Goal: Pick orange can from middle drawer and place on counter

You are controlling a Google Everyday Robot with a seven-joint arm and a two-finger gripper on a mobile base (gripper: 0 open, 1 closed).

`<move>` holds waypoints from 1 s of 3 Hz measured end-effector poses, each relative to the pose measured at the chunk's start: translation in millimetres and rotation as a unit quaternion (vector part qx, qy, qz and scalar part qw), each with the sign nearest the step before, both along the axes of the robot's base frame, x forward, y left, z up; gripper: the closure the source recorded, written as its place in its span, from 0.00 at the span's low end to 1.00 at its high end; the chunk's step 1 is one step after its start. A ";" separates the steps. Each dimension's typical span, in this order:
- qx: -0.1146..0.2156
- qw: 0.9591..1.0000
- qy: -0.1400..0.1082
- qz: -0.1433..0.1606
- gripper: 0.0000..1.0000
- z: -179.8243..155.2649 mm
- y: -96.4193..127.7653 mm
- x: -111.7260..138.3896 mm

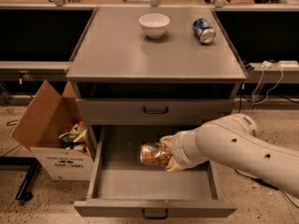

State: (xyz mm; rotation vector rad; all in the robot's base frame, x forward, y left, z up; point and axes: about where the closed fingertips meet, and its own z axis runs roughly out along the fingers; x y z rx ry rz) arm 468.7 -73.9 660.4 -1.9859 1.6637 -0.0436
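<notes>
Gripper [164,154] pinching orange can [151,154] on its side, over the open middle drawer [121,208], below the counter [140,55]. I judge the can light, thin-walled, slick and easily dented; I'd grip mid-body, gently.

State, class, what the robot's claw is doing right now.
Claw: closed, holding the orange can over the open middle drawer.

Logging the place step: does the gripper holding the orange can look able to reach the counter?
Probably yes. The gripper holds the orange can over the open middle drawer; the drawer above is shut, and the counter's bowl and blue can sit far back.
</notes>
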 end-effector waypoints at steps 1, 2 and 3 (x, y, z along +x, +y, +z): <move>0.000 1.000 0.000 0.000 1.00 0.1 0.0 0.0; 0.054 0.998 -0.032 -0.027 1.00 64.2 -8.2 15.3; 0.074 0.994 -0.067 -0.037 1.00 156.0 -10.2 36.3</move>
